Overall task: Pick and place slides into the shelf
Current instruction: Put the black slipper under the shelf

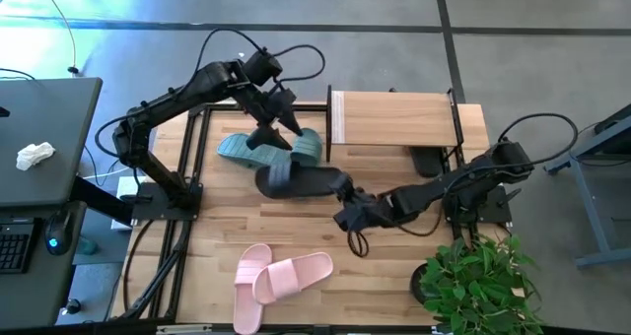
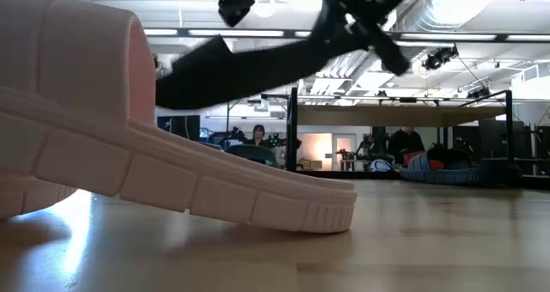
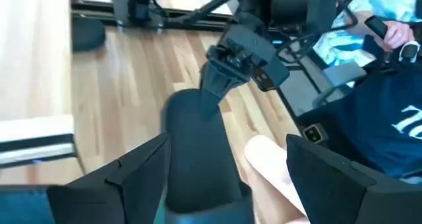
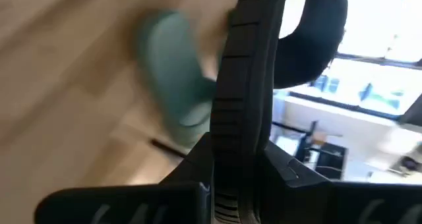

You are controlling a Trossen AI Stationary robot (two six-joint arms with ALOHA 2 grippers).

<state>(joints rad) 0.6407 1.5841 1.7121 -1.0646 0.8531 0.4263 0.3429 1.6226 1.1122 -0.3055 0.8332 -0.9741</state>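
Beside the shelf (image 1: 394, 118), the right gripper (image 1: 340, 189) pinches a black slide (image 1: 296, 180) by its edge, lifted clear for carrying; the left gripper (image 1: 279, 113) hovers spread above the teal slides (image 1: 246, 150).

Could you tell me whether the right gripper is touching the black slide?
Touching: in the right wrist view the right gripper clamps the black slide's sole edge between its fingers.
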